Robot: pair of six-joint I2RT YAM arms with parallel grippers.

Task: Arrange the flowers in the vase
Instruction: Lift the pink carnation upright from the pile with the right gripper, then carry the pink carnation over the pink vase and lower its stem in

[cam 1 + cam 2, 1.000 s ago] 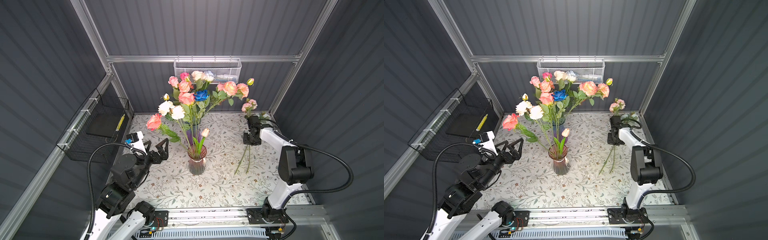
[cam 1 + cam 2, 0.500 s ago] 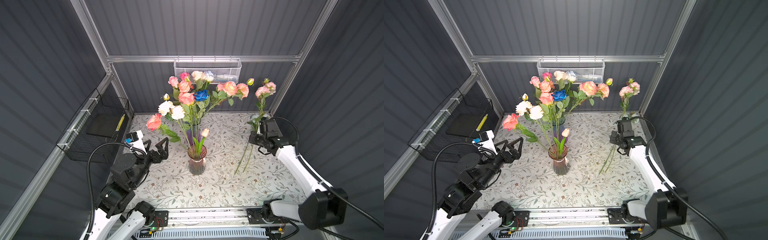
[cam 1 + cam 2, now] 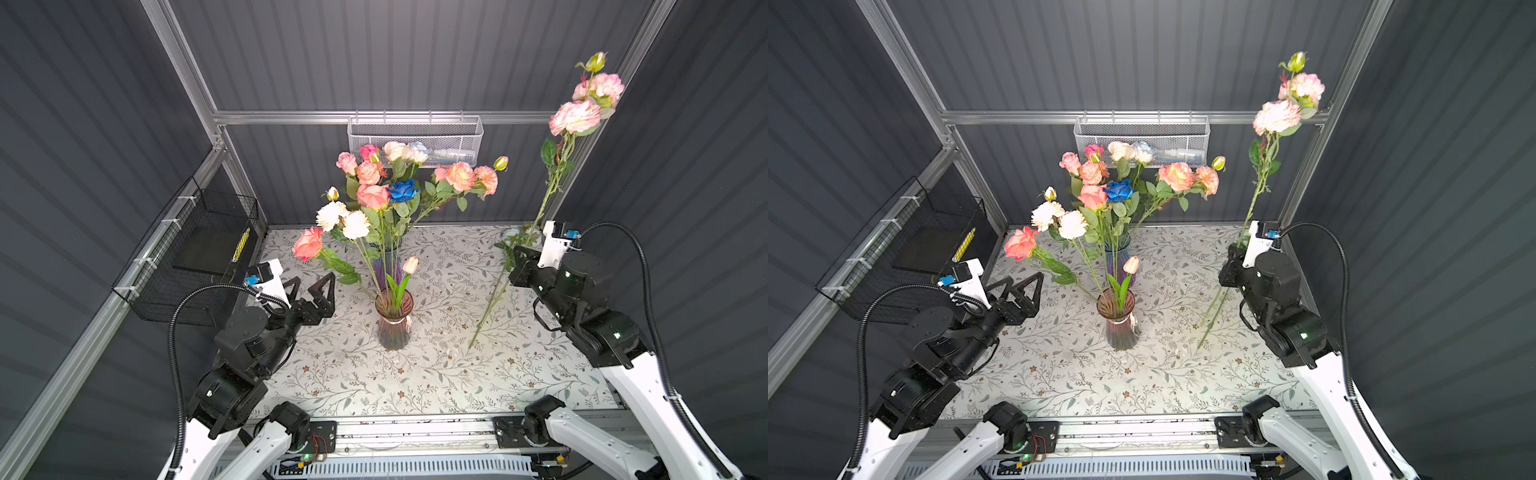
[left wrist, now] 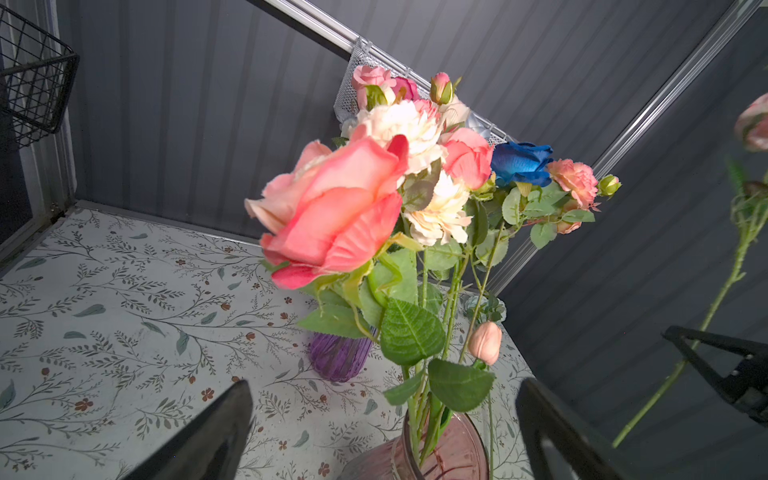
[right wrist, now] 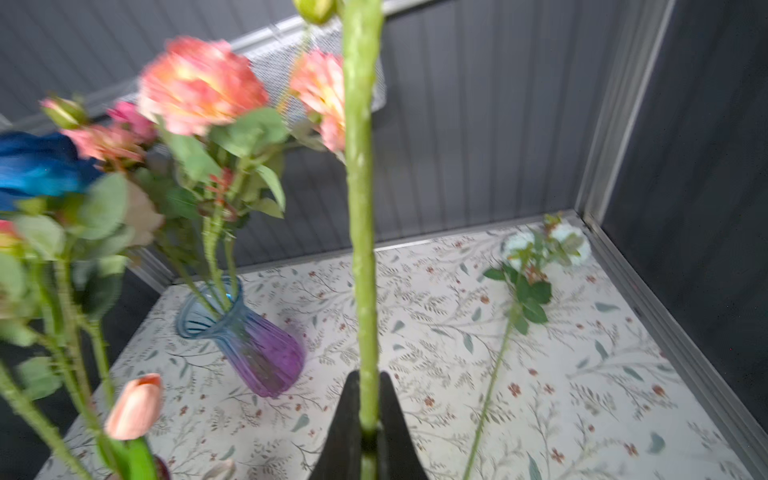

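Pink blooms (image 3: 575, 116), perhaps roses, in claw (image 5: 368, 382)

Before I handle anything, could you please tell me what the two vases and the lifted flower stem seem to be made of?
Pink vase: likely glass, glossy and ribbed; stems show through it.
Blue-to-purple vase: likely glass too, translucent, ribbed, shiny.
Lifted flower stem: probably plastic, matte green, with a lumpy moulded surface.

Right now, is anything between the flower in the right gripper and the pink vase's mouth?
The right gripper is shut on the pink flower. A loose flower lies flat on the table beneath the route. The pink vase is crowded with stems, a tulip on that side, and peach blooms lean out above.
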